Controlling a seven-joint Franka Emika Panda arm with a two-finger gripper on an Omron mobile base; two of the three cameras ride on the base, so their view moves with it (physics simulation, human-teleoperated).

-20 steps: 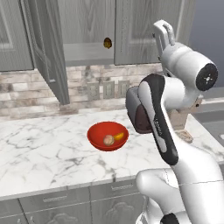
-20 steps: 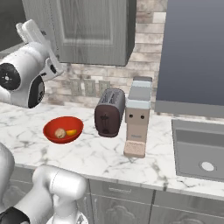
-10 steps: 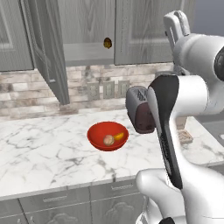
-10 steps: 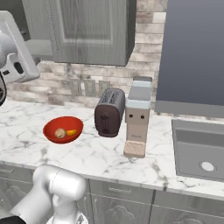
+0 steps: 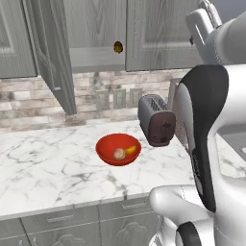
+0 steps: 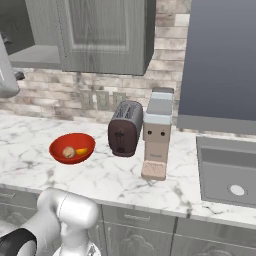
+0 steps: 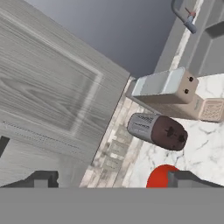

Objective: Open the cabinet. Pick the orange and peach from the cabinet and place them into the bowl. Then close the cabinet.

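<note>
The cabinet (image 5: 158,33) has its left door (image 5: 53,57) swung out and its right door (image 6: 105,35) shut. On the counter stands the red bowl (image 5: 117,150), and in it lie the peach (image 5: 118,153) and, beside it, the orange (image 5: 130,150). The bowl (image 6: 72,148) with the peach (image 6: 68,152) and the orange (image 6: 81,151) also shows from the right. My gripper (image 5: 207,9) is raised high in front of the right door, open and holding nothing. In the hand view the gripper (image 7: 113,181) faces the door panel (image 7: 52,87), with the bowl (image 7: 162,177) far below.
A small dark brown-and-yellow object (image 5: 117,46) sits on the cabinet's shelf. A toaster (image 5: 156,120) and a coffee machine (image 6: 157,135) stand right of the bowl. A sink (image 6: 230,170) lies at the far right. My own arm (image 5: 206,134) blocks the right side.
My arm has swung up and to the right, carrying the open gripper higher in front of the right door. Bowl, fruit and doors have not moved.
</note>
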